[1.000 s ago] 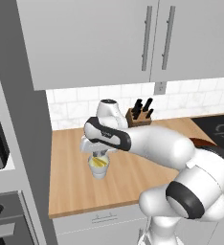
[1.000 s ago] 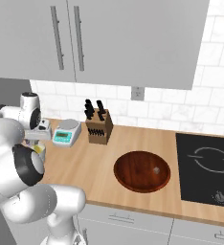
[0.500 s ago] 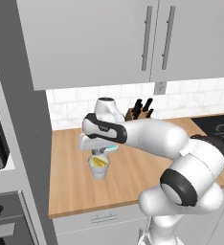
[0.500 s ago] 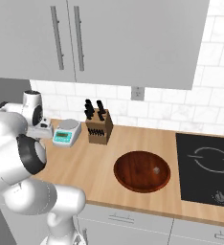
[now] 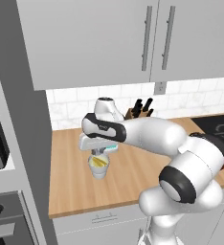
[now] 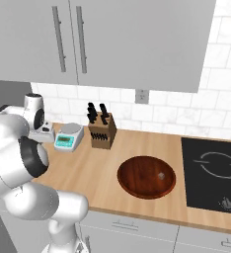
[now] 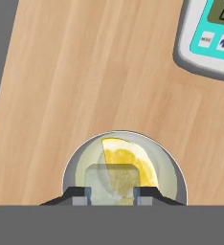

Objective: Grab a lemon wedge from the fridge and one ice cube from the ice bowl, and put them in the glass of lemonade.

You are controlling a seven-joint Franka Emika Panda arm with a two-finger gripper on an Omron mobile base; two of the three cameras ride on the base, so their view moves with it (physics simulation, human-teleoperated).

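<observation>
Lemonade fills the glass of lemonade [image 7: 125, 167], which stands on the wooden worktop [image 7: 85, 72] near its left end, close to the grey side wall. Inside it the lemon wedge [image 7: 130, 160] lies against the far side, bright yellow with its pale rind edge showing. A pale, translucent ice cube [image 7: 111, 184] is held above the glass, overlapping the wedge's lower part, between the two dark fingertips [image 7: 80, 196] at the bottom of the hand view. The hand [image 7: 110, 197] is right above the glass rim, its fingers apart with the cube between them.

In the left base view the hand [image 5: 99, 152] hangs straight over the glass [image 5: 99, 165], with a patch of yellow visible through the tumbler's wall. The white arm [image 5: 152, 139] reaches to it from the lower right.

Near the glass, toward the back wall, the white kitchen scale [image 6: 69, 137] with a teal display rests on the worktop; its corner and buttons show at the upper right of the hand view. Next to the scale stands a wooden knife block [image 6: 101, 132] with dark handles. Farther right lies the ice bowl [image 6: 146, 176], dark reddish-brown and round, well apart from the glass, with a small pale cube [image 6: 161, 174] inside. Beyond it a black cooktop [image 6: 213, 173] is set into the worktop. Pale upper cabinets [image 6: 112, 39] hang above.
</observation>
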